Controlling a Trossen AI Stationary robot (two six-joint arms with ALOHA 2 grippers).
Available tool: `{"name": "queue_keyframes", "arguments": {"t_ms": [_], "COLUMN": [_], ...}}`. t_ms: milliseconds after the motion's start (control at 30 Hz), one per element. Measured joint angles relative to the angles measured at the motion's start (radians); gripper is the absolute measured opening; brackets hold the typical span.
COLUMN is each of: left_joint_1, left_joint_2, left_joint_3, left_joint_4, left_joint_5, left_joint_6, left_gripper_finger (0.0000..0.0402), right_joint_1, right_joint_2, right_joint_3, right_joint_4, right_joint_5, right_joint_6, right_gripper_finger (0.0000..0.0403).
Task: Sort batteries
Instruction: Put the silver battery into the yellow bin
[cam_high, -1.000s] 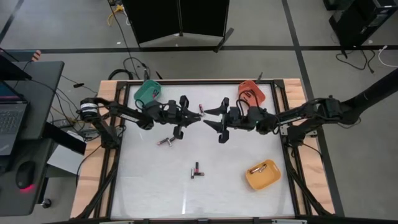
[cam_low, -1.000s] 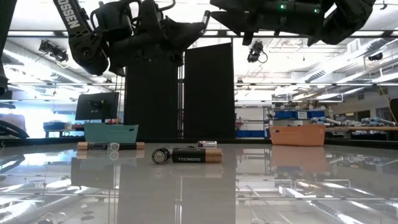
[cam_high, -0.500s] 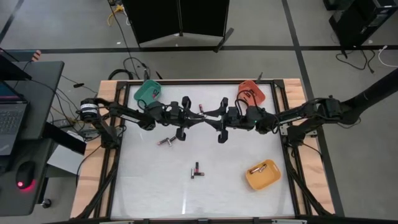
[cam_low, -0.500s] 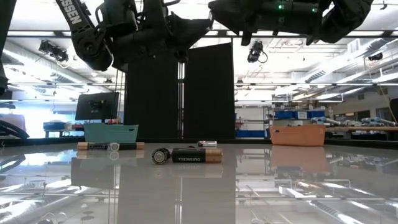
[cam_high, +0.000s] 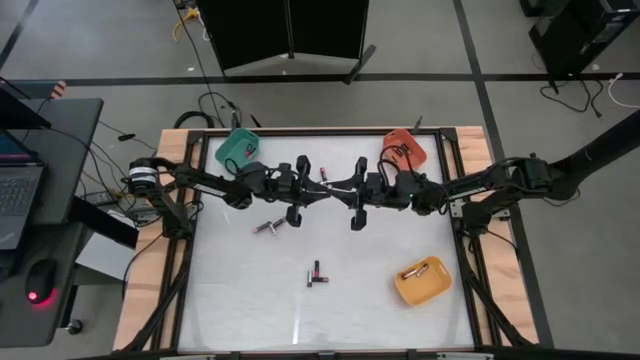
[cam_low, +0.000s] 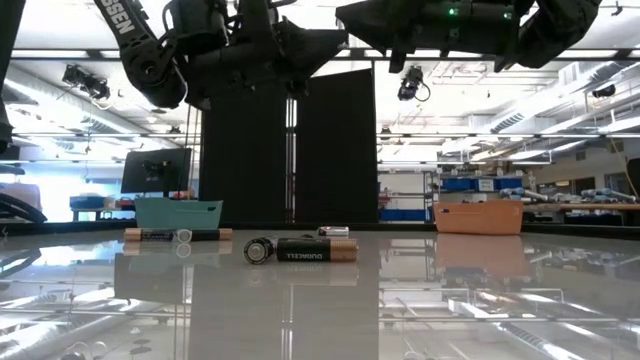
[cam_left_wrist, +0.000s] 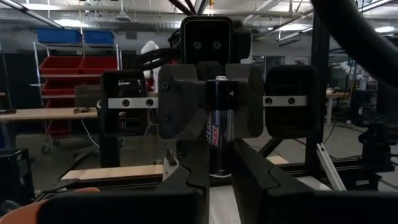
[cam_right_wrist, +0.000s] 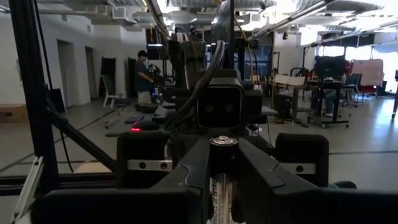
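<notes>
Battery (cam_left_wrist: 219, 127) pinched between left claw (cam_high: 318, 193) and right claw (cam_high: 338, 188) midair, its lower end hidden by fingers (cam_left_wrist: 186, 180).

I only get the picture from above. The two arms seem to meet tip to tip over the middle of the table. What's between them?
Observer: A battery. The left wrist camera shows it dark with red lettering, pinched in the left gripper.
Visitor: Is the other arm holding it too?
Observer: Yes. The right gripper has a finger on each side of it, so both grip it at once.
Visitor: Is that happening down on the table?
Observer: No. The low view shows both arms high above the table, with loose batteries lying on it underneath.
</notes>
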Motion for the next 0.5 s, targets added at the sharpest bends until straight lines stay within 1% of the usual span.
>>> {"name": "queue_keyframes", "arguments": {"t_ms": [67,200,300,400,500], "left_joint_1": [0.000,-0.001,-0.001,-0.001,0.000], "left_joint_2": [0.000,0.001,0.001,0.001,0.001], "left_joint_3": [0.000,-0.003,-0.003,-0.004,-0.005], "left_joint_4": [-0.001,-0.011,-0.031,-0.051,-0.077], "left_joint_5": [-0.004,-0.020,-0.030,-0.044,-0.047], "left_joint_6": [0.000,0.000,0.001,0.003,0.025], "left_gripper_finger": [0.0056,0.0113,0.0145,0.0160,0.0164], "right_joint_1": [0.000,0.000,0.000,0.005,0.041], "right_joint_2": [-0.011,-0.070,-0.141,-0.211,-0.272], "right_joint_3": [0.000,0.000,0.001,0.024,0.091], "right_joint_4": [-0.018,-0.119,-0.201,-0.358,-0.587], "right_joint_5": [0.000,0.023,0.051,0.062,0.136], "right_joint_6": [-0.002,-0.008,-0.009,0.005,0.012], "right_gripper_finger": [0.0064,0.0064,0.0064,0.0064,0.0064]}}
